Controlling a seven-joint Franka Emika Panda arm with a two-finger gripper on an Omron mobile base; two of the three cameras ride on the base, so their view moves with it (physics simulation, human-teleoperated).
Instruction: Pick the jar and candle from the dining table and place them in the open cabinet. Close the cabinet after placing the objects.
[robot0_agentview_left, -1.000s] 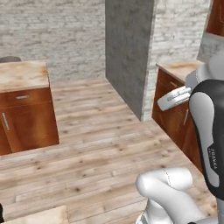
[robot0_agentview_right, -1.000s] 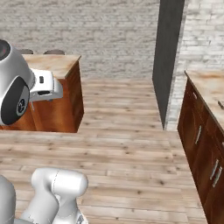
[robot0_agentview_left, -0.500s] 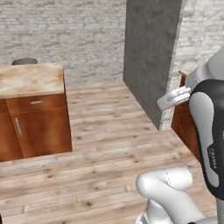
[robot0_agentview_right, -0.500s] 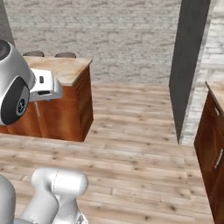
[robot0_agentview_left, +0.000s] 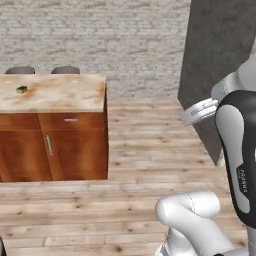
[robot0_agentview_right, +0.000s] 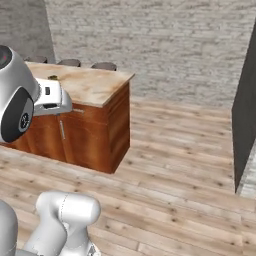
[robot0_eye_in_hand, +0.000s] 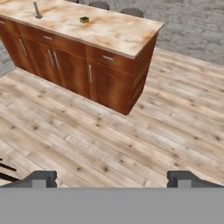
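Hovering over bare wood floor, claw (robot0_eye_in_hand: 112, 178) spread wide, nothing held. Bench (robot0_eye_in_hand: 118, 37) stands well ahead, up-left of the fingertips. On it: one jar (robot0_eye_in_hand: 84, 19), one candle (robot0_eye_in_hand: 37, 11) farther left. Jar contents too small to tell.

The left base view looks forward and down from behind the arm, with the bench (robot0_agentview_left: 55, 95) at mid-distance on its left and its long front turned toward the camera. The right base view looks from the other side, a little nearer the bench's right corner. The hand view looks down steeply over the wood floor (robot0_eye_in_hand: 131, 140) at the bench's long front and near corner. All three share that bench, the floor and the brick wall (robot0_agentview_right: 165, 45) behind.
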